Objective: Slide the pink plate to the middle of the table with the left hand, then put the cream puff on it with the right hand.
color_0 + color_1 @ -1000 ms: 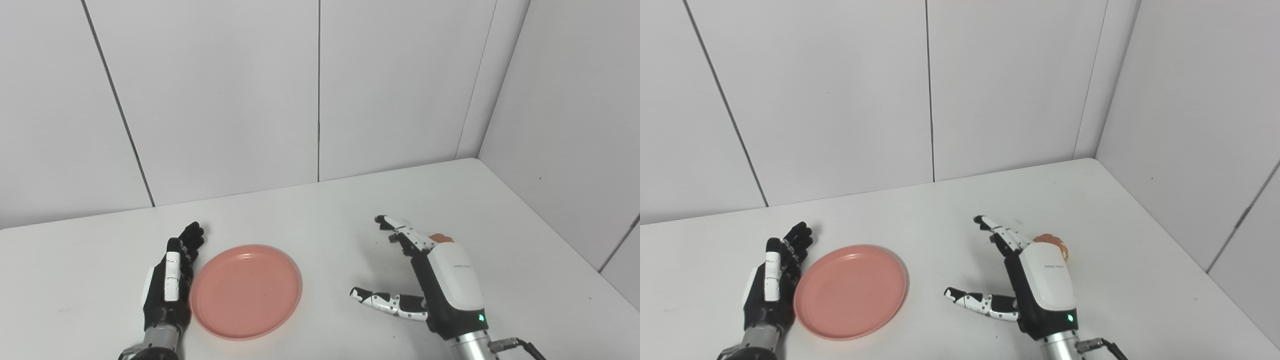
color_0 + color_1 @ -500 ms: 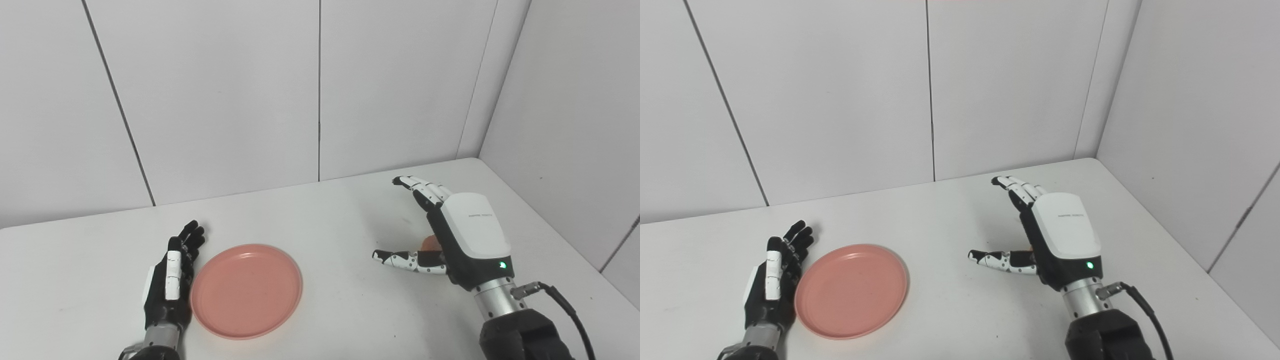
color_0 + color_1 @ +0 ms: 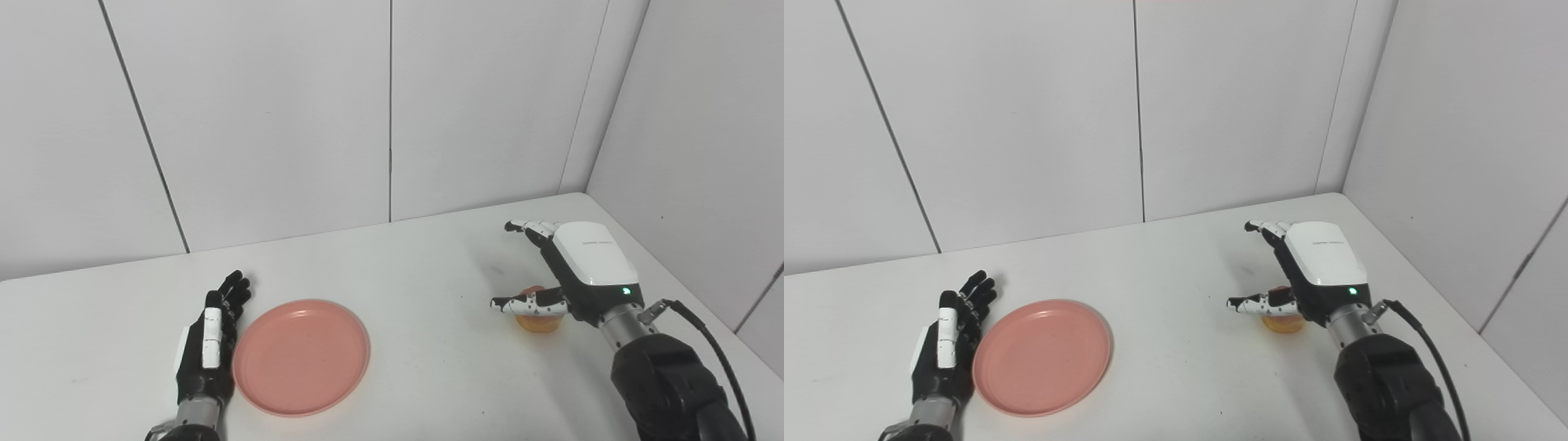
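The round pink plastic plate (image 3: 301,356) lies flat on the white table (image 3: 404,275), the black left hand (image 3: 210,340) spread against its left rim. Well right of the plate, the white right hand (image 3: 566,269) hovers spread above the golden cream puff (image 3: 537,320).
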